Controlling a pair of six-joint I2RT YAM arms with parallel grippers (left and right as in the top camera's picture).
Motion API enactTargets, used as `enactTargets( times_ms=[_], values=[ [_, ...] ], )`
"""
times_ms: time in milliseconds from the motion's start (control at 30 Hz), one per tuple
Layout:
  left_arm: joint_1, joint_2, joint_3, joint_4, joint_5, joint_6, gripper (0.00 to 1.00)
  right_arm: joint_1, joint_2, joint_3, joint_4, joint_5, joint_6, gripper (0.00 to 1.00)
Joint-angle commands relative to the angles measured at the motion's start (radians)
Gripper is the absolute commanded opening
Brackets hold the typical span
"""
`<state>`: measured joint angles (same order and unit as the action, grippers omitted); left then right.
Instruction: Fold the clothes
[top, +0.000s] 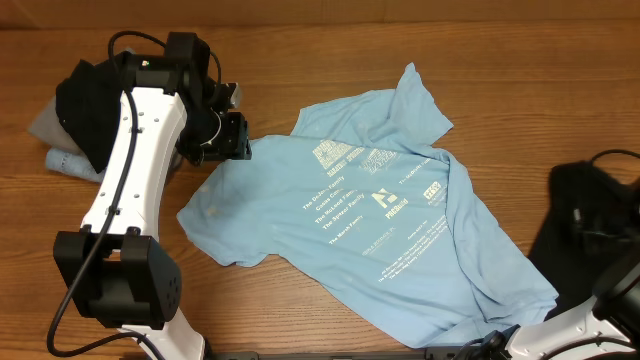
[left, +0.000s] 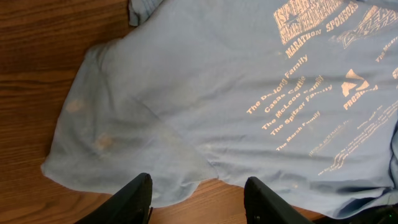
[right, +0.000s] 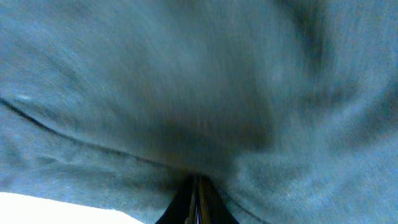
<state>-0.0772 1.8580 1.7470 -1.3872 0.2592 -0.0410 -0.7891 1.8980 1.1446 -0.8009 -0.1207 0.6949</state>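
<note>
"On the wooden table (top: 330, 40), what is the biggest thing in front of me?"

"Your light blue T-shirt (top: 390, 200). It lies rumpled across the middle with the white lettering (top: 340, 205) facing up, one sleeve toward the far edge and the hem toward the near right corner. Your left arm (top: 130, 160) reaches along the left side of the table toward it. A black garment (top: 590, 220) sits just beside the shirt's right edge. Another dark heap (top: 85, 100) lies at the far left, partly over a pale blue piece (top: 60, 158)."

"And my grippers?"

"Your left gripper (left: 199, 193) hangs over the shirt's left edge. Its fingers (left: 134, 199) are spread with a clear gap, and nothing is between them. Your right gripper (right: 196, 199) is down at the black garment, pinched fully together. The dark cloth fills its camera and puckers right at the tips, so it has hold of that garment."
</note>
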Motion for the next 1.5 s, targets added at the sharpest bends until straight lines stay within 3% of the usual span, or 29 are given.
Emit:
enactTargets(
  times_ms=[0,267,467,700,900,1233,1367,1467],
  values=[
    [-0.002,-0.027,0.002,-0.001,0.033,0.019,0.51,-0.065,0.128,0.014,0.17,0.206,0.06,0.04],
    [-0.002,-0.027,0.002,-0.001,0.053,0.019,0.51,-0.071,0.128,0.301,0.179,0.126,-0.118,0.04],
    [-0.002,-0.027,0.002,-0.001,0.056,0.019,0.53,-0.071,0.127,0.483,-0.129,-0.161,-0.128,0.04],
    [-0.002,-0.027,0.002,-0.004,0.056,0.019,0.57,-0.071,0.042,0.53,-0.472,-0.161,-0.188,0.04],
    [-0.002,-0.027,0.002,-0.004,0.056,0.019,0.6,-0.059,-0.068,0.528,-0.615,-0.142,-0.253,0.04],
    [-0.002,-0.027,0.002,-0.008,0.055,0.021,0.62,0.008,-0.425,0.401,-0.664,-0.07,-0.2,0.04],
    [-0.002,-0.027,0.002,-0.02,0.053,0.046,0.63,0.017,-0.496,0.135,-0.518,0.069,-0.08,0.15],
    [-0.002,-0.027,0.002,-0.037,0.052,0.048,0.63,-0.04,-0.48,-0.043,-0.384,0.068,-0.045,0.15]
  ],
)
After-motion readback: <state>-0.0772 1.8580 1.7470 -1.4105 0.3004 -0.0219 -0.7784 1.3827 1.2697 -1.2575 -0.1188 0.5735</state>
